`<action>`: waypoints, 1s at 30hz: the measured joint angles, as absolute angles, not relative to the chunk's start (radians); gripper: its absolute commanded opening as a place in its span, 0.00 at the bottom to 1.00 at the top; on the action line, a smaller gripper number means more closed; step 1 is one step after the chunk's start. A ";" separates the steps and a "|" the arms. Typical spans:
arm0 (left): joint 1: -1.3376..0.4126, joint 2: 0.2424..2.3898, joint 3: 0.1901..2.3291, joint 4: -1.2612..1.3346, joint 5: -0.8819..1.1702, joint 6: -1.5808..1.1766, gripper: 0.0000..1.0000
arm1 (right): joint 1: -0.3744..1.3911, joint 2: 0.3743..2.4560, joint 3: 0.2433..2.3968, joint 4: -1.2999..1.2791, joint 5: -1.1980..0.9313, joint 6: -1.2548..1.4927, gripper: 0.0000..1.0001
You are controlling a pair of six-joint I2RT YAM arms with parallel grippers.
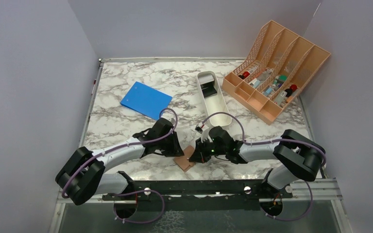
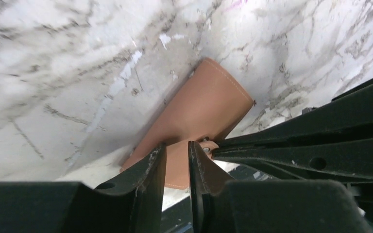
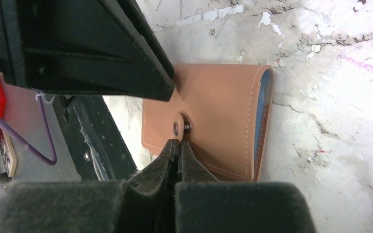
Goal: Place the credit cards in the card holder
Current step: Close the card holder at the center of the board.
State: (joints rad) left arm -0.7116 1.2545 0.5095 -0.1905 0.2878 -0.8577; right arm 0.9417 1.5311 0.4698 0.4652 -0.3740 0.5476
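Right wrist view: we have the right gripper [image 3: 178, 143] pinched shut on the snap tab of the card holder [image 3: 218, 104], which lies on the marble table [image 3: 320, 73], our left gripper [image 2: 177, 146] slightly open at its edge

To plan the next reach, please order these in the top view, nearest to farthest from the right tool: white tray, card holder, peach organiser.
1. card holder, at the tips of the right tool
2. white tray, behind, mid-table
3. peach organiser, far right corner

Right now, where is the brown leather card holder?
Top view, near table edge: the card holder lies between the left end effector and right end effector.
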 measured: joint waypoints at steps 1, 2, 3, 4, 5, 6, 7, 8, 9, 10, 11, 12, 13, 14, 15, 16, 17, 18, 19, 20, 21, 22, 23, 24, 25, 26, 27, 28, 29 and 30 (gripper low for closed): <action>-0.711 1.250 0.522 -0.207 0.265 -0.850 0.30 | 0.942 1.531 0.470 0.464 -0.373 0.550 0.01; -0.710 1.247 0.531 -0.220 0.247 -0.845 0.31 | 0.942 1.531 0.470 0.462 -0.373 0.550 0.01; -0.709 1.243 0.543 -0.235 0.223 -0.838 0.32 | 0.942 1.531 0.470 0.461 -0.373 0.550 0.01; -0.707 1.240 0.554 -0.248 0.199 -0.830 0.33 | 0.942 1.530 0.470 0.458 -0.372 0.550 0.01; -0.703 1.240 0.566 -0.262 0.177 -0.824 0.33 | 0.942 1.527 0.470 0.453 -0.370 0.550 0.01; -0.700 1.240 0.579 -0.276 0.156 -0.816 0.33 | 0.942 1.523 0.470 0.447 -0.366 0.550 0.01; -0.696 1.242 0.587 -0.283 0.140 -0.809 0.33 | 0.942 1.520 0.470 0.442 -0.361 0.549 0.01; -0.693 1.246 0.595 -0.289 0.129 -0.802 0.33 | 0.942 1.517 0.471 0.435 -0.355 0.548 0.02; -0.692 1.255 0.602 -0.291 0.118 -0.796 0.33 | 0.944 1.516 0.474 0.427 -0.352 0.546 0.06; -0.691 1.267 0.609 -0.294 0.113 -0.789 0.32 | 0.944 1.515 0.479 0.417 -0.350 0.544 0.10; -0.691 1.281 0.612 -0.294 0.112 -0.784 0.31 | 0.944 1.515 0.488 0.403 -0.348 0.540 0.11; -0.691 1.293 0.613 -0.293 0.112 -0.780 0.31 | 0.946 1.515 0.494 0.390 -0.343 0.537 0.12; -0.691 1.308 0.613 -0.292 0.115 -0.774 0.31 | 0.947 1.515 0.501 0.376 -0.339 0.533 0.12; -0.691 1.319 0.611 -0.287 0.125 -0.768 0.30 | 0.949 1.515 0.508 0.364 -0.333 0.530 0.13; -0.691 1.325 0.603 -0.276 0.136 -0.766 0.30 | 0.950 1.515 0.514 0.353 -0.328 0.529 0.15; -0.690 1.325 0.591 -0.262 0.149 -0.765 0.29 | 0.950 1.513 0.519 0.342 -0.324 0.527 0.17; -0.690 1.322 0.574 -0.244 0.165 -0.766 0.28 | 0.950 1.510 0.521 0.334 -0.318 0.525 0.20; -0.690 1.320 0.562 -0.234 0.174 -0.767 0.27 | 0.950 1.506 0.523 0.326 -0.312 0.524 0.21; -0.690 1.312 0.546 -0.215 0.188 -0.774 0.27 | 0.950 1.498 0.523 0.316 -0.305 0.522 0.21; -0.689 1.302 0.533 -0.202 0.192 -0.777 0.26 | 0.950 1.492 0.524 0.307 -0.299 0.522 0.21; -0.690 1.291 0.520 -0.191 0.197 -0.783 0.25 | 0.950 1.487 0.524 0.299 -0.294 0.522 0.21; -0.690 1.280 0.507 -0.181 0.202 -0.789 0.25 | 0.950 1.483 0.524 0.292 -0.290 0.522 0.19; -0.690 1.267 0.494 -0.174 0.206 -0.795 0.25 | 0.950 1.481 0.524 0.287 -0.288 0.519 0.18; -0.690 1.256 0.480 -0.166 0.213 -0.802 0.24 | 0.950 1.480 0.525 0.282 -0.287 0.514 0.17; -0.690 1.242 0.466 -0.158 0.219 -0.810 0.24 | 0.950 1.480 0.527 0.276 -0.288 0.508 0.17; -0.690 1.230 0.455 -0.154 0.222 -0.816 0.24 | 0.950 1.480 0.530 0.268 -0.289 0.502 0.17; -0.691 1.217 0.441 -0.148 0.228 -0.826 0.24 | 0.950 1.480 0.535 0.259 -0.289 0.495 0.15; -0.692 1.207 0.431 -0.144 0.231 -0.834 0.24 | 0.950 1.480 0.538 0.252 -0.290 0.489 0.11; -0.694 1.200 0.425 -0.143 0.234 -0.839 0.23 | 0.950 1.480 0.541 0.245 -0.290 0.482 0.07; -0.696 1.192 0.420 -0.142 0.237 -0.845 0.23 | 0.950 1.480 0.543 0.240 -0.293 0.475 0.03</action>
